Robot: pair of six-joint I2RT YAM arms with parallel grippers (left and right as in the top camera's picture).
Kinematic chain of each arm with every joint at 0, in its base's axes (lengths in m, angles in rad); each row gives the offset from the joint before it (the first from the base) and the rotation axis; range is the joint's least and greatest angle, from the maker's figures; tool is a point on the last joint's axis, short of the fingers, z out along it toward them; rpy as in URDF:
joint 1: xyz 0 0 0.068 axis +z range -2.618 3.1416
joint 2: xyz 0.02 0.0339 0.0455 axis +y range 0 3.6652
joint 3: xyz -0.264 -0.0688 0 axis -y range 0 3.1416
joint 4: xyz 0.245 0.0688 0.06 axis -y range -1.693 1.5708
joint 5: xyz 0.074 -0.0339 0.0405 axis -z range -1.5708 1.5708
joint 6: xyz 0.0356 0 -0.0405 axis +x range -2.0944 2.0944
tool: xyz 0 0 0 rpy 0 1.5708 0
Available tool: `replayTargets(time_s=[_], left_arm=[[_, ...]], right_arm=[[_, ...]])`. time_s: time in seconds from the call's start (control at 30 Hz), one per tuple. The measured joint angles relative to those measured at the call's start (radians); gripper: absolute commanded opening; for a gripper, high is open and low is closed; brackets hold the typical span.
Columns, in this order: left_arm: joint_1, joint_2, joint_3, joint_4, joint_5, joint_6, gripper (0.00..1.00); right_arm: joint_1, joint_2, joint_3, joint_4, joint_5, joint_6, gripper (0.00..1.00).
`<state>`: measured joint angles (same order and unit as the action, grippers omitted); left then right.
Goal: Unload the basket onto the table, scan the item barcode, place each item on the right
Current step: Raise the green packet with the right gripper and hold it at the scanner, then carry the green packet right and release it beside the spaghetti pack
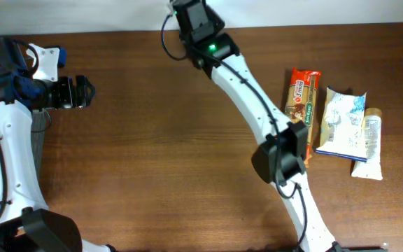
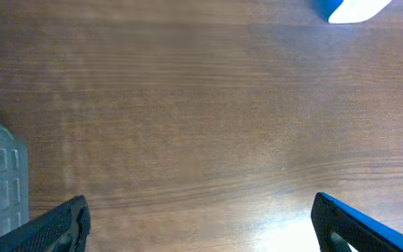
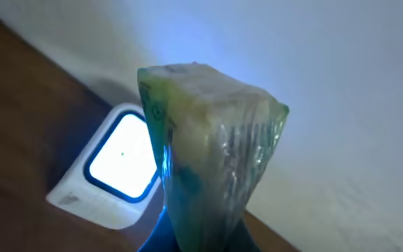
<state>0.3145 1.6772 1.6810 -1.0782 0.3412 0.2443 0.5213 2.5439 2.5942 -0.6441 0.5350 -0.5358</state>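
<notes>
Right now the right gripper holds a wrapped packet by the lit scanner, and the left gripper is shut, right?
No. The left gripper is open, fingers wide apart in the left wrist view. The right gripper does hold the wrapped packet by the lit scanner.

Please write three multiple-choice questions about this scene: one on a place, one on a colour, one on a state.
1. The orange snack bar lies on the table's: A) right side B) left side C) centre.
2. The scanner window beyond the green packet glows: A) red B) blue-white C) green.
3. The left claw is: A) shut empty B) shut on a packet C) open.
Answers: 1 A, it lies right of the right arm; 2 B, the right wrist view shows it; 3 C, its fingers stand wide apart.
</notes>
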Motion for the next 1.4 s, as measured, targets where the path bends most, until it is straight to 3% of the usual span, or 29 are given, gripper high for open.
replayTargets(time_s=[0.3,0.77,0.93,1.0,1.1,1.27,1.4], left_arm=[[0.0,0.0,0.0,0.0,0.0,0.0,0.99],[0.0,0.0,0.0,0.001,0.0,0.0,0.99],[0.0,0.0,0.0,-0.002,0.0,0.0,0.99],[0.0,0.0,0.0,0.002,0.0,0.0,0.99],[0.0,0.0,0.0,-0.003,0.0,0.001,0.99],[0.0,0.0,0.0,0.0,0.0,0.001,0.99],[0.0,0.0,0.0,0.0,0.0,0.0,0.99]], right_arm=[[-0.089,0.153,-0.004,0.098,-0.022,-0.089,0.04],[-0.089,0.177,-0.005,0.083,-0.124,-0.122,0.04],[-0.089,-0.059,-0.015,-0.288,-0.449,0.032,0.04],[-0.097,-0.216,-0.008,-0.594,-0.687,0.218,0.04],[-0.146,-0.265,0.003,-1.039,-0.811,0.314,0.04],[-0.389,-0.256,-0.095,-1.049,-0.8,0.477,0.04],[-0.591,-0.274,-0.16,-1.047,-0.89,0.517,0.04]])
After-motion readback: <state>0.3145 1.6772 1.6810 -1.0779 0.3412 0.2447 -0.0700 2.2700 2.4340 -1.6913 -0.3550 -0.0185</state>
